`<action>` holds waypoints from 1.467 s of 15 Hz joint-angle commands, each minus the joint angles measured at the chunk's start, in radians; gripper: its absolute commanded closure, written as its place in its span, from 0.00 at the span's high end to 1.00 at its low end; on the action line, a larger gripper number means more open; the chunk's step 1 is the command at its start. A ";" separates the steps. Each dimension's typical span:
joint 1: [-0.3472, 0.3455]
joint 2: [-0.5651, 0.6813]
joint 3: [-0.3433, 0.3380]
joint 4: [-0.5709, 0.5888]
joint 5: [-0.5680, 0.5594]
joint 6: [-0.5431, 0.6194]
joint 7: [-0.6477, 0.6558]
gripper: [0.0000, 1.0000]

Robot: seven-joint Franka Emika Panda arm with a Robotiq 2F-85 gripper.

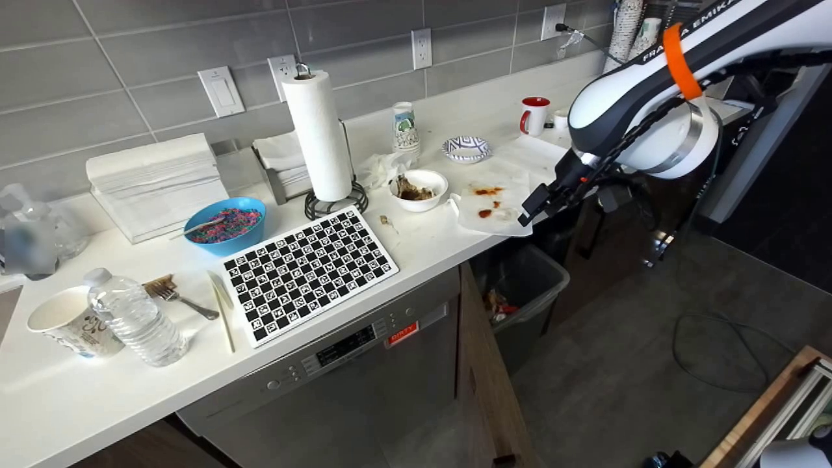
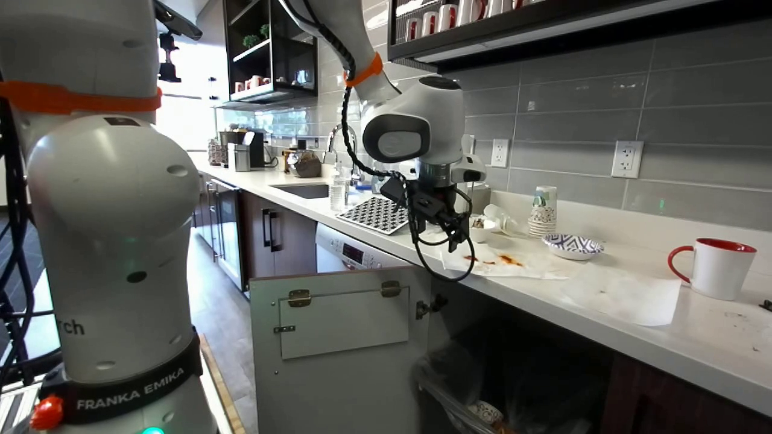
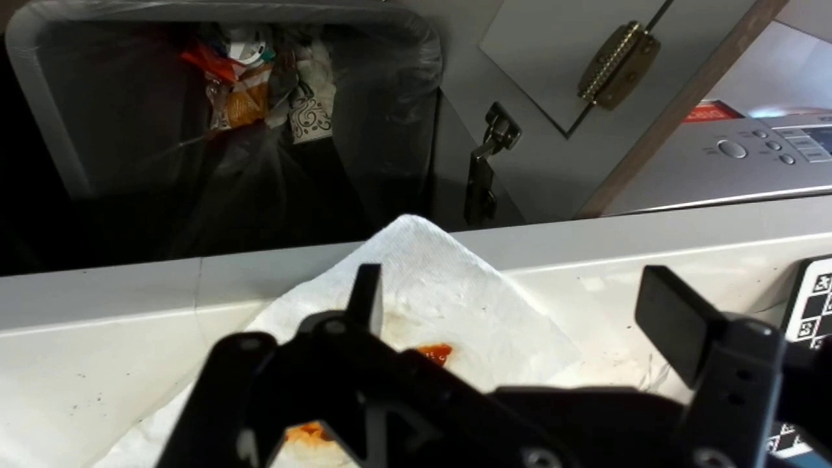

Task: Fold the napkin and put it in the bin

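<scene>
Hovering in an exterior view, my fingers [image 1: 537, 203] are near the stained napkin [image 1: 491, 200] on the surface [image 1: 429, 237]. In an exterior view, the bin [image 2: 452, 406] sits below it. In the wrist view, my fingers stand wide apart.

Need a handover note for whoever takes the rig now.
Gripper: open, holding nothing, over the napkin.
Napkin: stained, spread unfolded on the counter, one corner over the front edge.
Bin: below the counter, cabinet door open, trash inside.
Done: neither fold nor drop.
Left: fold it, grasp it, release it over the bin.
</scene>
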 commanded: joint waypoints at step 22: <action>0.485 0.167 -0.444 0.045 -1.141 0.189 0.546 1.00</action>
